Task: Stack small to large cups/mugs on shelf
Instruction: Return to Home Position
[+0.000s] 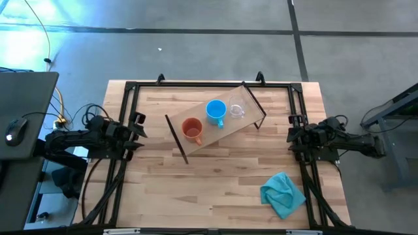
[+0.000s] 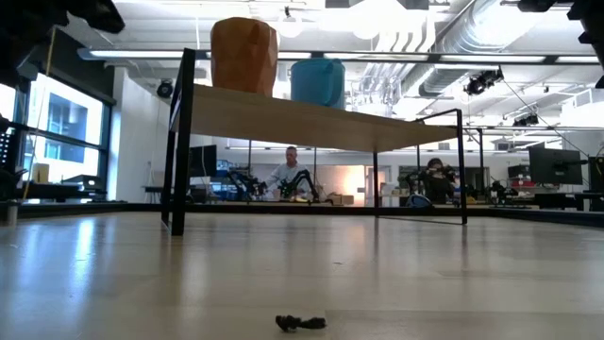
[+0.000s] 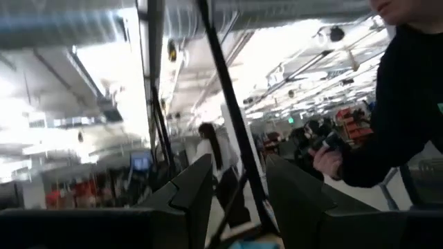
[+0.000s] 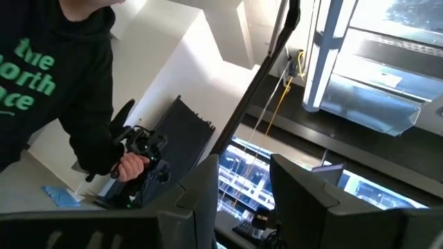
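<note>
L hand (image 3: 239,159), R hand (image 4: 242,159) empty, part open; orange mug (image 1: 192,129), blue mug (image 1: 216,110), clear cup (image 1: 236,109) on shelf (image 1: 212,138)

1. The shelf (image 1: 212,135) stands on the table (image 1: 215,189), in its far half. It is set at a slant, with the left end nearer and the right end farther.
2. Three vessels stand in a row on the shelf.
3. The end mug (image 1: 192,129) is at the left end and the middle mug (image 1: 216,111) is to its right. The small cup (image 1: 236,109) is just beside the middle mug, toward the right end.
4. The cloth (image 1: 283,194) lies on the table at the near right, well apart from the shelf.
5. The left gripper (image 1: 138,127) is at the table's left edge and the right gripper (image 1: 292,134) is at its right edge. The shelf is between them.
</note>
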You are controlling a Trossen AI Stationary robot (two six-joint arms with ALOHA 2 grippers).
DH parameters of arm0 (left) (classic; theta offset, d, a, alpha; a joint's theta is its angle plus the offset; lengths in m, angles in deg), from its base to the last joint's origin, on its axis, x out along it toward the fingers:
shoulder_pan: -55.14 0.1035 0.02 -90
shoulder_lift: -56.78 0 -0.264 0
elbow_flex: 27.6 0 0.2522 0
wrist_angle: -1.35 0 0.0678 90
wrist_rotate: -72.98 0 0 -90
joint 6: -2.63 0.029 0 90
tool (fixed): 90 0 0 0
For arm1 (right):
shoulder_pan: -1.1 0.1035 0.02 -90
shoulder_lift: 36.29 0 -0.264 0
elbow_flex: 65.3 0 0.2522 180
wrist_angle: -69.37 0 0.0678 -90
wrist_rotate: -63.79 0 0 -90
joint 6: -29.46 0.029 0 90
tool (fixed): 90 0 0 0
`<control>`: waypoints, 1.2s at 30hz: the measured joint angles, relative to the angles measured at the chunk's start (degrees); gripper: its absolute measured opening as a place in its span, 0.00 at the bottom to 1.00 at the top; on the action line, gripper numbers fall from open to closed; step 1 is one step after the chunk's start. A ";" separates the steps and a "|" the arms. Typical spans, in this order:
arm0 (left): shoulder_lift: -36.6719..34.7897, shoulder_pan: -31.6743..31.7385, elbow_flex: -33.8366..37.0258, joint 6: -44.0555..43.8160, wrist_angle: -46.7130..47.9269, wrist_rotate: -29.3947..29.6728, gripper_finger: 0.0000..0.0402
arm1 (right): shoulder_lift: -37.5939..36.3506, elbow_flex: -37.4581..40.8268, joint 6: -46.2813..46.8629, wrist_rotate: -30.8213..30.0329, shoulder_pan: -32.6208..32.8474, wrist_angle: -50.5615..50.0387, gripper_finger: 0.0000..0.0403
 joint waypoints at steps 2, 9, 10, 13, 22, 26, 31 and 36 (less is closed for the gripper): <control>0.00 0.00 0.00 1.31 -1.56 -0.24 0.31 | 0.00 -0.03 -0.07 0.07 0.00 0.16 0.31; -0.05 0.02 0.00 3.16 -4.10 0.08 0.31 | -0.02 -0.16 -0.46 0.20 0.00 1.39 0.31; -0.07 0.02 0.00 3.21 -4.62 0.02 0.31 | -0.02 -0.16 -0.27 0.20 0.00 1.41 0.31; -0.07 0.02 0.00 3.30 -4.83 0.00 0.31 | -0.34 -0.18 0.37 0.53 0.00 1.34 0.31; -0.09 0.02 0.00 2.19 -2.65 0.13 0.31 | -5.72 -0.33 1.67 2.70 0.01 -2.87 0.31; -0.12 0.02 0.00 2.65 -3.19 0.13 0.31 | -5.64 -0.31 1.96 2.75 0.00 -2.74 0.31; -0.11 0.02 0.00 2.62 -3.25 1.32 0.31 | -5.64 -0.33 0.02 -0.24 0.00 -1.85 0.31; -0.11 0.02 0.00 2.62 -3.71 2.08 0.31 | -5.64 -0.33 0.46 -10.39 -0.02 -1.46 0.31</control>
